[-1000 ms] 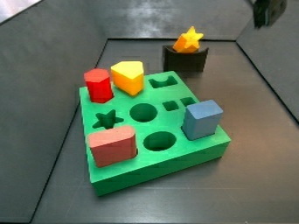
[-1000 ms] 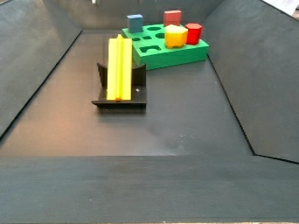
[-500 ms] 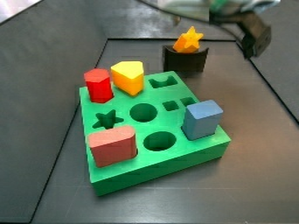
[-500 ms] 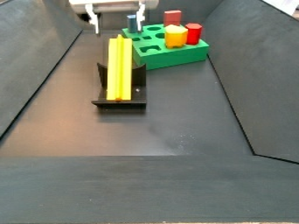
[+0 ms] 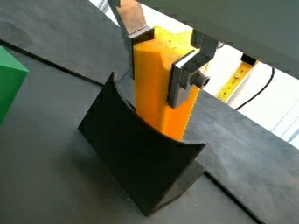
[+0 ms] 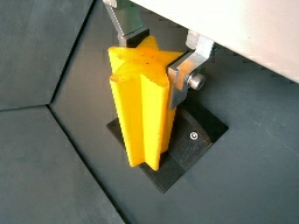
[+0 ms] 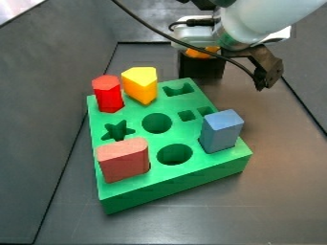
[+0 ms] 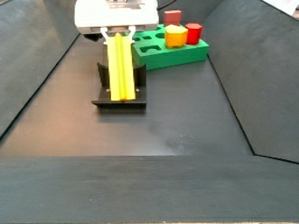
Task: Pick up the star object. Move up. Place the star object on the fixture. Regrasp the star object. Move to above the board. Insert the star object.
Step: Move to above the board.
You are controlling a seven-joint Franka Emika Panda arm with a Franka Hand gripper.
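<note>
My jaws now straddle the top of the star object (image 6: 142, 105), one silver finger (image 5: 133, 19) on each side of it; the plates look to be against its ridged flanks, but I cannot tell whether they are pressing yet or merely alongside. A second ago I was out of the way above, and half a second ago I was only arriving over the back of the surface; now my gripper (image 8: 119, 32) has come down right onto the prism. The star object has barely moved: it leans at a slant in the fixture (image 5: 135, 160), its lower end seated against the dark bracket, as both wrist views show. In a side view my arm hides it almost entirely, with only the fixture (image 7: 198, 60) peeking out behind the board (image 7: 166, 153).

I judge this to be the regrasp step, with the placing on the fixture already done. The star-shaped hole (image 7: 117, 130) in the board is empty and waiting. What remains is to close firmly, lift straight so the prism clears the bracket, and carry it over
</note>
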